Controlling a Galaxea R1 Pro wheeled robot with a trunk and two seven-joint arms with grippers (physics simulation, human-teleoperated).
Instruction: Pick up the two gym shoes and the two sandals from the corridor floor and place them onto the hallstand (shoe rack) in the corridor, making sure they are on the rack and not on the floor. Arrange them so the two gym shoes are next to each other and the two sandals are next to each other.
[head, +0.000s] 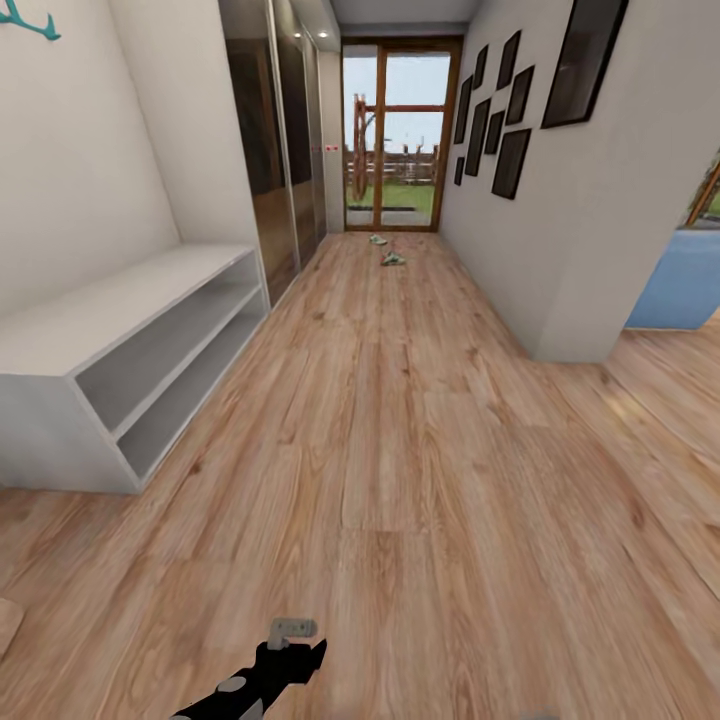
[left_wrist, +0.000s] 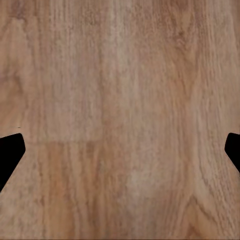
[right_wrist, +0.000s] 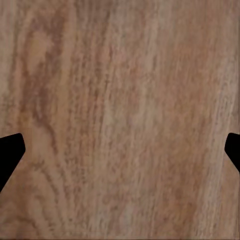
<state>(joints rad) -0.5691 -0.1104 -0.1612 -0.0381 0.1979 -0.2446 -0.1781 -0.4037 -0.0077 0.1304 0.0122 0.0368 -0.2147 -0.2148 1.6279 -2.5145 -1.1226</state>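
Observation:
Far down the corridor floor (head: 400, 450), close to the glass door, two small white-green gym shoes lie apart: one (head: 378, 240) farther off, the other (head: 392, 259) a little nearer. The sandals are out of view. The white hallstand (head: 110, 310) stands against the left wall, its top and both shelves bare. My left arm (head: 262, 678) pokes in at the bottom edge of the head view. In the left wrist view my left gripper (left_wrist: 120, 150) is open over bare planks. My right gripper (right_wrist: 120, 150) is likewise open over wood.
A dark glass-fronted wardrobe (head: 270, 150) runs along the left wall past the hallstand. Black picture frames (head: 500, 120) hang on the right wall, whose corner (head: 575, 330) juts out. A blue object (head: 680, 280) sits beyond that corner.

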